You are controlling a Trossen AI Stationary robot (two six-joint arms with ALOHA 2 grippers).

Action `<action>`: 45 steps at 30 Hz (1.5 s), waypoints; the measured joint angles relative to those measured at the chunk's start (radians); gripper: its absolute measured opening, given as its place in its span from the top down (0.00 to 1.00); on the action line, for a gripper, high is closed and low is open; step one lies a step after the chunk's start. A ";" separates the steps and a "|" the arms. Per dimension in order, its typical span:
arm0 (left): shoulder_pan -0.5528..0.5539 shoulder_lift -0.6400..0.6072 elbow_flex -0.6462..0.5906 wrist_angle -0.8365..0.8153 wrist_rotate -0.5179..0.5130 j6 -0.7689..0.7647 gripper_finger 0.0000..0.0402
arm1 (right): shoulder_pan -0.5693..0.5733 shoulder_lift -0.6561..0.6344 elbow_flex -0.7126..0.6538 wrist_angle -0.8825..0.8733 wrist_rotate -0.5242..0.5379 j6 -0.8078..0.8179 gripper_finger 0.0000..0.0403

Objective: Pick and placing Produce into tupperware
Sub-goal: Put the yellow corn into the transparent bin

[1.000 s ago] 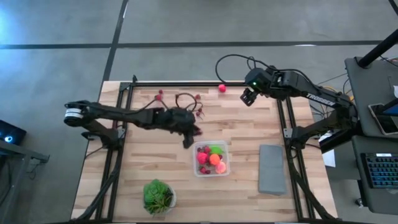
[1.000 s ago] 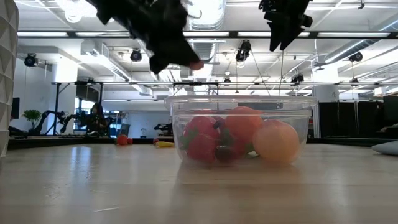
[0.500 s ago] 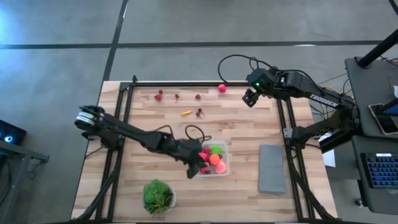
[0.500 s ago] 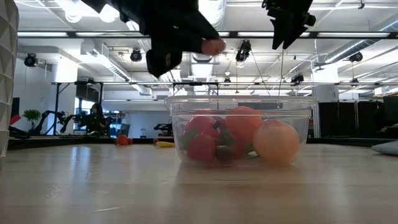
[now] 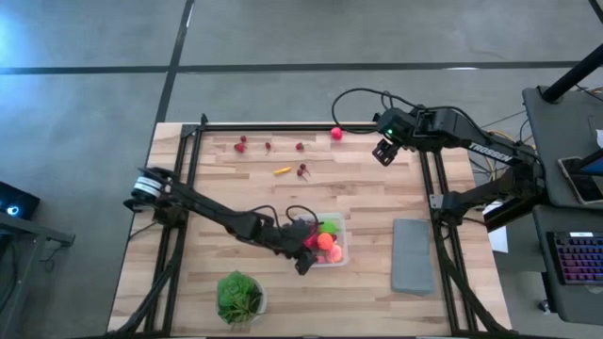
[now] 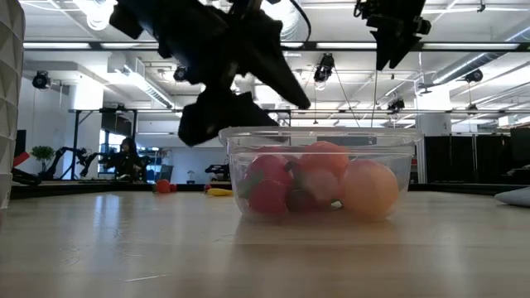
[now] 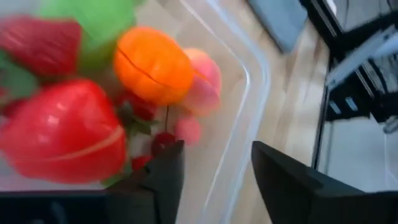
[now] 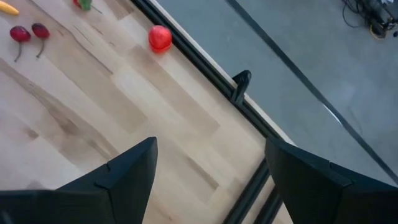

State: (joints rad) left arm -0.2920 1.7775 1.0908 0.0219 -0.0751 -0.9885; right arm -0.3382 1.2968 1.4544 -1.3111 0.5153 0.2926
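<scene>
The clear tupperware (image 5: 341, 247) stands near the table's middle and holds red, orange, green and pink produce (image 7: 152, 65). My left gripper (image 5: 303, 256) hangs open over its near left corner, pointing down at a slant. In the left wrist view one finger (image 7: 158, 180) is above the inside and the other (image 7: 292, 180) is outside the wall, with a small cherry (image 7: 163, 142) lying just past them. More produce lies at the far edge: a red berry (image 5: 336, 134), cherries (image 5: 242, 144) and a yellow piece (image 5: 282, 170). My right gripper (image 5: 383, 151) waits open, high at the far right.
A leafy plant in a white bowl (image 5: 239, 297) stands at the near edge, left of the tupperware. A flat grey slab (image 5: 412, 256) lies to its right. Black frame rails (image 8: 239, 87) run along the table's edges.
My left gripper has moved toward the near edge and down from beside the tupperware's far left corner to its near left corner, rolling as it went. It carried a small pinkish-red piece at its fingertips, then opened. The fingers now hold nothing.
</scene>
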 joint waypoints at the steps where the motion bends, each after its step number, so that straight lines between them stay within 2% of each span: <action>1: 0.000 -0.015 0.000 -0.015 -0.023 0.004 0.56 | 0.000 0.000 0.000 0.004 0.000 -0.004 0.28; 5: 0.018 -0.099 0.002 -0.096 -0.126 0.085 0.53 | 0.000 0.000 0.000 0.014 0.001 -0.021 0.28; 10: 0.084 -0.281 0.015 -0.400 -0.448 0.231 0.52 | -0.001 0.000 0.000 0.065 0.006 -0.110 0.28; 12: 0.146 -0.347 0.010 -0.504 -0.511 0.275 0.52 | -0.003 0.000 0.000 0.101 0.006 -0.159 0.28; 14: 0.236 -0.396 -0.011 -0.581 -0.479 0.324 0.52 | -0.006 0.000 0.000 0.148 0.008 -0.215 0.28; 19: 0.474 -0.427 -0.065 -0.591 -0.225 0.515 0.52 | -0.014 0.000 0.000 0.226 0.008 -0.327 0.28; 24: 0.615 -0.350 -0.068 -0.571 -0.160 0.711 0.52 | -0.029 0.000 0.000 0.240 0.005 -0.372 0.28; 28: 0.656 -0.275 -0.057 -0.506 -0.051 0.904 0.52 | -0.050 0.000 -0.002 0.239 0.005 -0.372 0.28; 31: 0.664 -0.212 -0.058 -0.452 -0.038 0.998 0.52 | -0.068 0.000 -0.003 0.239 0.005 -0.372 0.28; 40: 0.672 -0.039 -0.043 -0.405 0.003 0.996 0.52 | -0.094 0.000 -0.004 0.228 0.004 -0.307 0.28; 45: 0.685 -0.009 -0.037 -0.401 -0.039 0.995 0.52 | -0.099 0.000 -0.004 0.238 0.004 -0.301 0.28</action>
State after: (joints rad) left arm 0.3929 1.7687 1.0542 -0.3788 -0.1143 0.0063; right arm -0.4374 1.2972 1.4506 -1.0733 0.5198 -0.0082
